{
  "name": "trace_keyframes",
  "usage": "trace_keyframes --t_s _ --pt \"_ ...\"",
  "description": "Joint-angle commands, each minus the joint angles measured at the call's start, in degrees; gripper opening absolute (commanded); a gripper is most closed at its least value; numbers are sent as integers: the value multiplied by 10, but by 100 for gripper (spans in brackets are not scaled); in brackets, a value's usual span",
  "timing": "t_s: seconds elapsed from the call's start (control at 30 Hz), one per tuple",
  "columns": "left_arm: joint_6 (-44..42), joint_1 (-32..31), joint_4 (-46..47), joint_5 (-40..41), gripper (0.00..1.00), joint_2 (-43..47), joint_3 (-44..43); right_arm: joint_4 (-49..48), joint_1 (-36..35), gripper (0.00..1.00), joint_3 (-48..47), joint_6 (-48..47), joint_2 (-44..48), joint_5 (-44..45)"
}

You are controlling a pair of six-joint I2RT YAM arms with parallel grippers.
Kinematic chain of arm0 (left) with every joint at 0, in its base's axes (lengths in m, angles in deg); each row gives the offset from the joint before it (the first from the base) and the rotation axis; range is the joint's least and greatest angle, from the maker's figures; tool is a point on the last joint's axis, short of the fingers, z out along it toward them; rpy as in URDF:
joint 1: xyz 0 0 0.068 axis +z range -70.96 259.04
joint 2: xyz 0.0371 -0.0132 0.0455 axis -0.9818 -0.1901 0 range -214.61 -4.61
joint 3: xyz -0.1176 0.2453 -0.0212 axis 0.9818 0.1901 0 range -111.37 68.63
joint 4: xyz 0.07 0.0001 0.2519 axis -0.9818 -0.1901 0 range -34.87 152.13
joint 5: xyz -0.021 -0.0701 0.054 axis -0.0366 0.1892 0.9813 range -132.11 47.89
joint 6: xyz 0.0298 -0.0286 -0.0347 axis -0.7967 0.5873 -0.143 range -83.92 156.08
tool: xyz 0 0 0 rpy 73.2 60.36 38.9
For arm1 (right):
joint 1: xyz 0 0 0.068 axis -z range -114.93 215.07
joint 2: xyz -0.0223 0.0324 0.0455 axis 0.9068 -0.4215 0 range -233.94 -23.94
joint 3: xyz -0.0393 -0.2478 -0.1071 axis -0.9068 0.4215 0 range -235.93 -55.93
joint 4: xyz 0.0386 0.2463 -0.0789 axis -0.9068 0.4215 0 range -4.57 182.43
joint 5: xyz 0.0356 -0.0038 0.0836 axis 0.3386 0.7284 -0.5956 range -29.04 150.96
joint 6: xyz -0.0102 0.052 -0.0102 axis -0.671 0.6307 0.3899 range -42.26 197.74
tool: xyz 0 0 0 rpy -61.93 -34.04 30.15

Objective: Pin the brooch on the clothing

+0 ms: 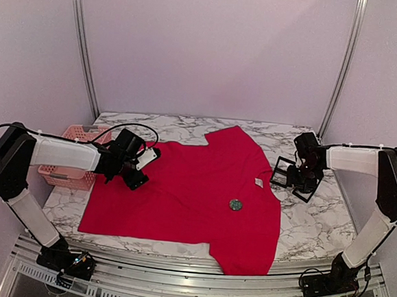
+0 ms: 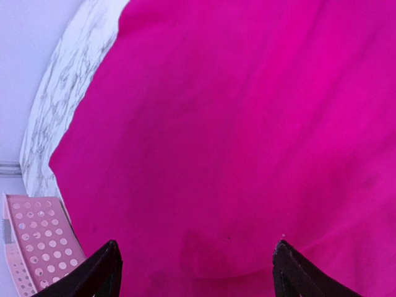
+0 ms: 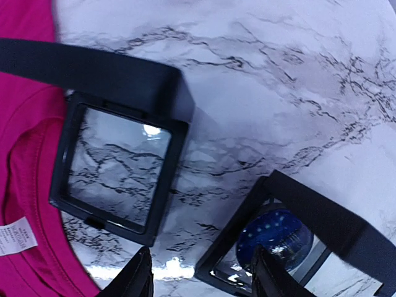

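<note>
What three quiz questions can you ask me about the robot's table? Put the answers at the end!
1. True or false: the brooch sits on the shirt.
2. Pick one. What colour is the basket? A) pink B) green C) yellow
3. Fill the gap: the left gripper hangs over the shirt with its fingers ___ (open or shut).

Key: 1 true; 2 A; 3 open.
</note>
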Motion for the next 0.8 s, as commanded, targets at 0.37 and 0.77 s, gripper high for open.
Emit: trace_keyframes --t_s 0.37,0.77 --pt "4 -70 11 -36 83 58 39 -58 44 57 50 38 21 68" --pt "16 -78 14 -46 84 58 36 -102 66 61 98 28 16 6"
